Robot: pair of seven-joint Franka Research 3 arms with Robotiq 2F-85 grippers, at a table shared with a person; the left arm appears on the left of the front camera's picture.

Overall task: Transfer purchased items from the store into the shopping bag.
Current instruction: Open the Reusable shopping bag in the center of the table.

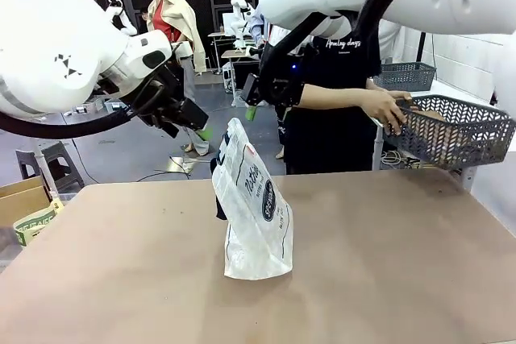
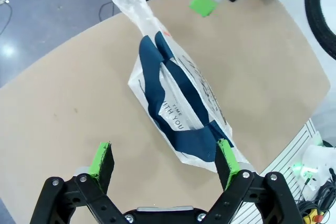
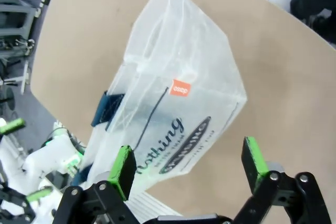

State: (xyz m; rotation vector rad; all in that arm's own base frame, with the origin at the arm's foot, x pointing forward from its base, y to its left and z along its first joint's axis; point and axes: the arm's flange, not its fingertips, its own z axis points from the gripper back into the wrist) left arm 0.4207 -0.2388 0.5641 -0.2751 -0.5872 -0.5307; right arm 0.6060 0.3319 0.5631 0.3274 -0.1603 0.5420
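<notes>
The shopping bag point(image 1: 256, 203), translucent white with navy handles point(image 2: 176, 103) and dark print, stands upright but slumped in the middle of the table. My left gripper point(image 1: 199, 124) hovers above and to the left of the bag's top, open and holding nothing. In the left wrist view the bag point(image 2: 197, 85) lies below the open left gripper point(image 2: 164, 161). Just above and right of the bag's top hangs my right gripper point(image 1: 252, 104), also open. The right wrist view looks down on the bag point(image 3: 178, 77) between the right gripper's point(image 3: 190, 163) spread fingers.
A person behind the table's far edge holds a dark grey lattice basket point(image 1: 463, 130) with both hands point(image 1: 387, 109) at the far right. A second basket point(image 1: 407, 76) stands farther back. A cardboard box point(image 1: 22, 203) sits beside the table's left edge. Bare tabletop point(image 1: 121, 271) surrounds the bag.
</notes>
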